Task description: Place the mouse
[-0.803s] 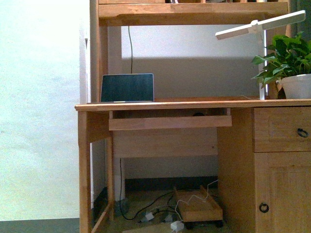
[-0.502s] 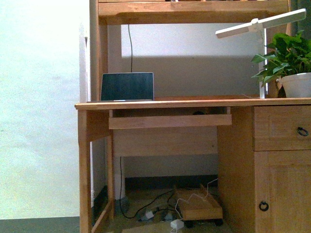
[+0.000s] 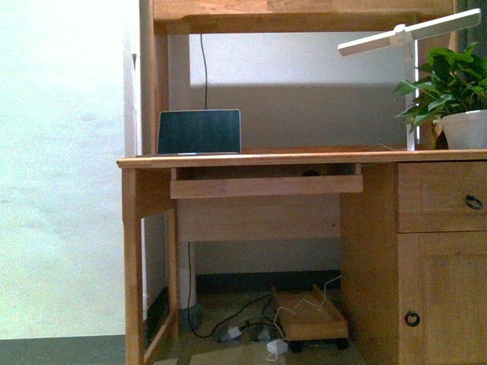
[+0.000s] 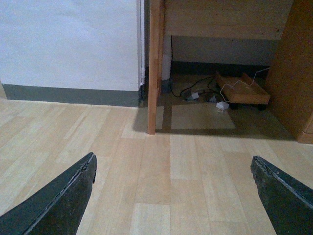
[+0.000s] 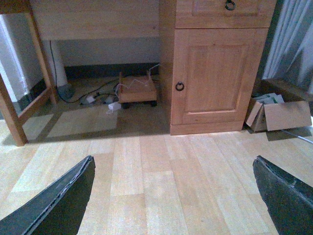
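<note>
The mouse cannot be made out with certainty. Only a small dark bump point(image 3: 310, 173) peeks above the front board of the pull-out tray point(image 3: 266, 186) under the desk top point(image 3: 304, 158), too small to identify. Neither arm shows in the front view. My left gripper point(image 4: 172, 161) hangs open over bare wood floor, its two dark fingers point(image 4: 58, 200) far apart with nothing between them. My right gripper point(image 5: 172, 161) is also open over the floor, empty, facing the desk's cabinet door point(image 5: 217, 78).
An open laptop point(image 3: 199, 132) stands on the desk at the left. A white lamp point(image 3: 407, 38) and a potted plant point(image 3: 456, 99) are at the right. A wheeled wooden board point(image 3: 308, 315) and cables lie under the desk. Cardboard point(image 5: 279, 115) lies beside the cabinet.
The whole desk has slid slightly upward in the front view, so the camera has dipped a little. Nothing on the desk has moved.
</note>
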